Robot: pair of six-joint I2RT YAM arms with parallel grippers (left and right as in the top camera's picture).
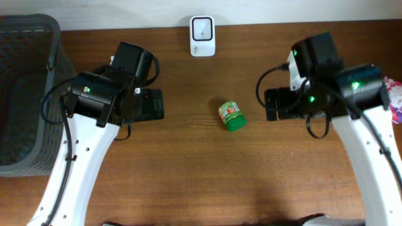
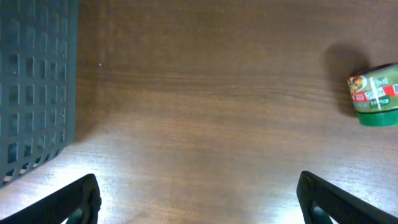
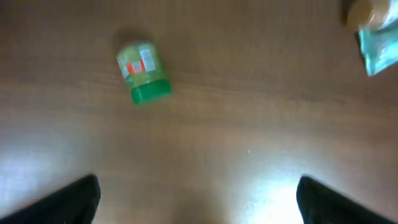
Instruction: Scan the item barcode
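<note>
The item, a small green jar [image 1: 232,115] with a green lid and a red and white label, lies on its side in the middle of the wooden table. It also shows at the right edge of the left wrist view as the jar [image 2: 375,94], and upper left in the right wrist view as the jar [image 3: 143,71]. No barcode can be made out on it. A white scanner [image 1: 202,36] stands at the table's back edge. My left gripper [image 1: 151,103] [image 2: 199,190] is open and empty, left of the jar. My right gripper [image 1: 276,103] [image 3: 198,190] is open and empty, right of the jar.
A dark grey mesh basket [image 1: 25,94] [image 2: 34,87] stands at the left end of the table. A pink packet [image 1: 396,100] lies at the right edge, and a blurred teal packet [image 3: 376,37] shows top right in the right wrist view.
</note>
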